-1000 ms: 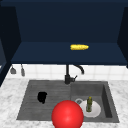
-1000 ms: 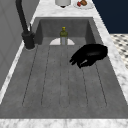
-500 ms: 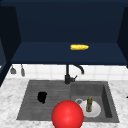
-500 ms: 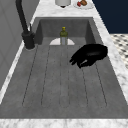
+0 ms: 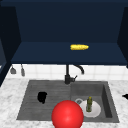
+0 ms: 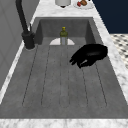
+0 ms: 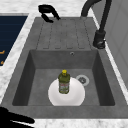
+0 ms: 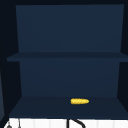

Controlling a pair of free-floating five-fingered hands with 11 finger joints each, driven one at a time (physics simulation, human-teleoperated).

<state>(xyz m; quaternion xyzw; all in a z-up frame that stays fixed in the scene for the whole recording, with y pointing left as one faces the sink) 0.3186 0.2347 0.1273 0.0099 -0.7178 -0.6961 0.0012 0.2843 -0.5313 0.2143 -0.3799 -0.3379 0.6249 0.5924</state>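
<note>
My left hand hovers over the ribbed drainboard left of the sink basin, fingers relaxed and holding nothing; it also shows in the left side view and at the far end of the right side view. My right hand hangs over the counter right of the sink, fingers straight. A small green bottle with a yellow cap stands upright on a white plate in the basin. A red ball shows in front of the sink in the front view only.
A black faucet rises behind the sink. A yellow corn cob lies on the lowest shelf of the dark blue cabinet. Utensils hang on the wall at left. A dish of food stands on the far counter.
</note>
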